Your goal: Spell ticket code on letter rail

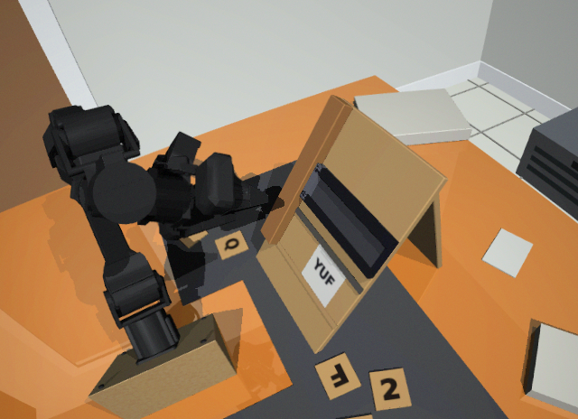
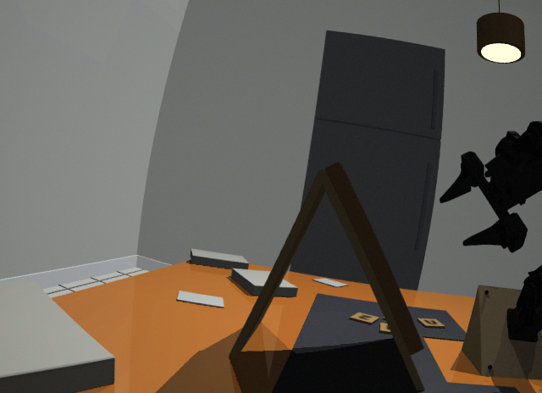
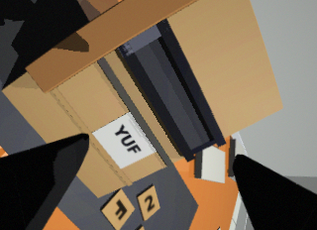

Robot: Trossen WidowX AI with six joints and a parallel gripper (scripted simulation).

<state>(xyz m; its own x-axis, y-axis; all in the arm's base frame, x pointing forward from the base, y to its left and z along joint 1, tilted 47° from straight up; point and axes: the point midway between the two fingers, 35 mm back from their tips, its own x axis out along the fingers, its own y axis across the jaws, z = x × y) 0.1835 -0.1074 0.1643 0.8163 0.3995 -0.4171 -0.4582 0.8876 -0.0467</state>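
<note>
The board leans with its ticket (image 1: pixel 324 275) (image 3: pixel 124 141) reading YUF. Above the ticket is the dark letter rail (image 1: pixel 391 249) (image 3: pixel 216 136); no letter tile shows in it. An F tile (image 1: pixel 338 376) (image 3: pixel 118 209) and a 2 tile (image 1: pixel 390 388) (image 3: pixel 149 202) lie flat beyond the board's right lower corner; another is cut off by the frame. A Q tile (image 1: pixel 231 245) lies left of the board, beside a mostly hidden tile. A U tile (image 2: pixel 430 322) lies on the mat. My gripper (image 2: pixel 452 223) (image 3: pixel 162 151) is open and empty, raised in front of the board.
A brown strip (image 1: pixel 305 170) (image 3: pixel 99 44) stands along the board's left side. A rear leg (image 1: pixel 437 232) props the board. Pale slabs (image 1: pixel 410 116) (image 1: pixel 557 367) and a thin white card (image 1: pixel 508 252) lie on the orange counter. A dark mat (image 1: pixel 373 335) runs under the board.
</note>
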